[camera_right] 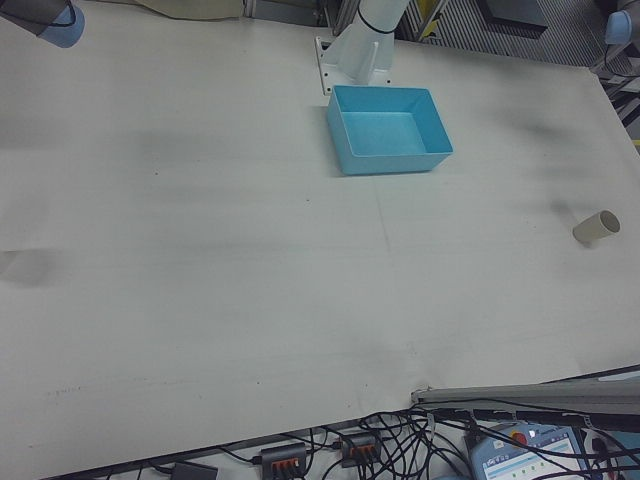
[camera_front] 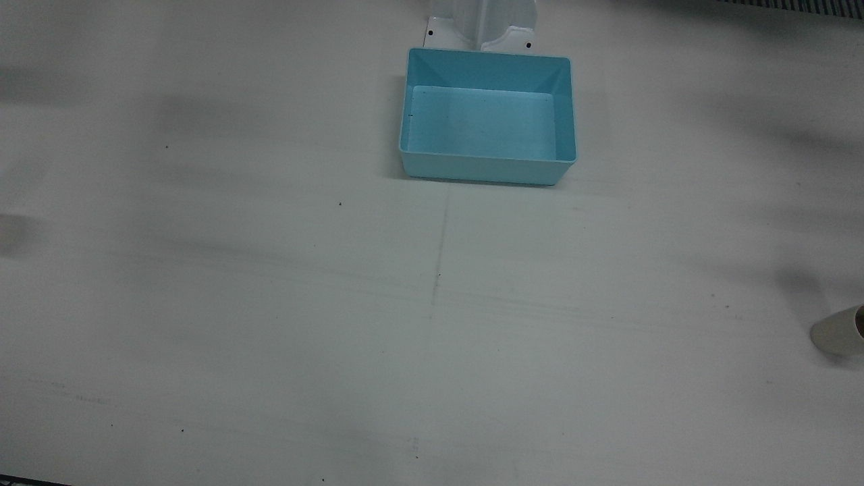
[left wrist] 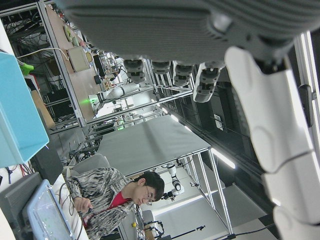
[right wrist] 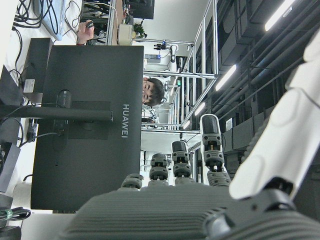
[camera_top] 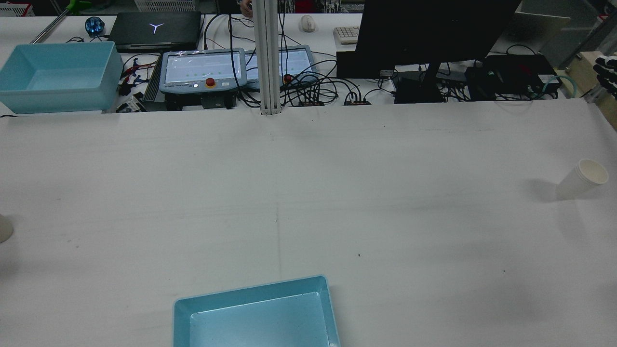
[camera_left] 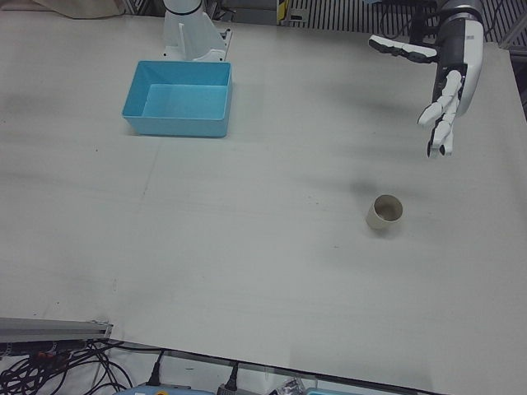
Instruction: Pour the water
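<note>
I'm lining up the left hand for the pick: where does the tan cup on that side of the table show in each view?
Front view: tan cup at the right edge, cut off.
Rear view: probably the sliver at the left edge.
Left-front view: right of centre, below the left hand.
Right-front view: far right.
Both hand views: not in them.
Shared landmark: blue bin.
</note>
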Motion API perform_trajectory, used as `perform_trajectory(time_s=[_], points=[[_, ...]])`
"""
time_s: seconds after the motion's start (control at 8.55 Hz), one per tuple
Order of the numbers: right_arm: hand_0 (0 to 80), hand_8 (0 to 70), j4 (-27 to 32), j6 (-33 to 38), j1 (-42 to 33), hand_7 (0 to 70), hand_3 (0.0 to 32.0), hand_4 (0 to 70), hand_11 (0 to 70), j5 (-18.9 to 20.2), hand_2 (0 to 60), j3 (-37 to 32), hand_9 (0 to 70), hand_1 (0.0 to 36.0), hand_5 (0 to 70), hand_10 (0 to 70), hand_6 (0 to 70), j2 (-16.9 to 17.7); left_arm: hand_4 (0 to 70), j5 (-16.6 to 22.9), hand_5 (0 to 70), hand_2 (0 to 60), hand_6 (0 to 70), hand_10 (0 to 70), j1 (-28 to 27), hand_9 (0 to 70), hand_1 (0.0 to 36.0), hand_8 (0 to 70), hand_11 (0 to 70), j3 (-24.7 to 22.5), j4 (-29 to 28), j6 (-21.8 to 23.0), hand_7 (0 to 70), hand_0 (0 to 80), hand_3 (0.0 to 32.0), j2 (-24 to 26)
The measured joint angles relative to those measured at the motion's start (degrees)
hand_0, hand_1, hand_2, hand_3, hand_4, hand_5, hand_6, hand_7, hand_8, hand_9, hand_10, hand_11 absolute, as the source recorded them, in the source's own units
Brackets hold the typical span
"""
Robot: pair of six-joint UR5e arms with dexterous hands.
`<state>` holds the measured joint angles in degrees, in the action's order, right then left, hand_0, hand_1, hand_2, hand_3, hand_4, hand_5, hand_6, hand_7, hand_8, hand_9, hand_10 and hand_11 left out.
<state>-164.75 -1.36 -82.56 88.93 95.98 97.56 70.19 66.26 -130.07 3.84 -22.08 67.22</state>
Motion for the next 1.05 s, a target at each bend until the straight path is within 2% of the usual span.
perform_trajectory(time_s=[0.12, 0.47, 0.7, 0.94, 1.05], points=[[48.2, 10.2, -0.12, -0.36, 0.28, 20.4, 0.0, 29.4, 7.7, -0.03, 0.0, 0.00, 11.6, 4.7, 24.8, 5.0, 12.8, -0.29, 19.4, -0.03, 14.7, 0.0, 7.7, 4.4, -0.15, 5.0, 4.3, 4.1, 7.6, 2.45, -2.49, -0.35, 12.9, 55.0, 0.0, -0.35], [47.8, 9.8, -0.14, -1.23, 0.24, 19.5, 0.0, 28.1, 8.2, -0.15, 0.0, -0.42, 11.1, 4.3, 23.2, 5.4, 12.0, 0.00, 23.0, 0.01, 17.2, 0.0, 10.2, 4.9, -0.24, 6.2, 3.7, 5.2, 8.2, 21.70, -21.01, -0.41, 14.9, 54.8, 0.0, -0.61], [48.3, 10.3, -0.16, -2.22, 0.43, 20.6, 0.0, 30.7, 8.2, -0.13, 0.0, -0.17, 11.7, 4.9, 24.3, 5.4, 12.8, 0.13, 23.8, -0.05, 17.0, 0.0, 11.0, 5.7, -0.31, 7.5, 3.8, 6.3, 9.3, 33.44, -29.80, -1.02, 15.7, 54.8, 0.0, 0.28], [48.6, 10.6, -0.24, -2.85, 1.23, 20.5, 0.0, 31.3, 8.4, -0.15, 0.0, 0.00, 12.0, 5.3, 24.2, 5.5, 12.6, 0.11, 23.3, -0.40, 17.7, 0.0, 11.1, 6.4, -0.66, 7.4, 5.3, 6.2, 10.5, 42.29, -34.64, -3.79, 16.8, 55.8, 0.0, 3.56], [48.8, 10.3, -0.27, -2.98, 1.65, 19.7, 0.0, 30.3, 8.2, -0.16, 0.0, 0.00, 11.6, 5.5, 23.6, 5.4, 12.0, 0.10, 20.3, -0.57, 18.8, 0.0, 9.7, 7.6, -1.36, 5.0, 9.8, 5.0, 12.7, 45.26, -35.34, -4.62, 16.4, 59.3, 0.0, 5.91]])
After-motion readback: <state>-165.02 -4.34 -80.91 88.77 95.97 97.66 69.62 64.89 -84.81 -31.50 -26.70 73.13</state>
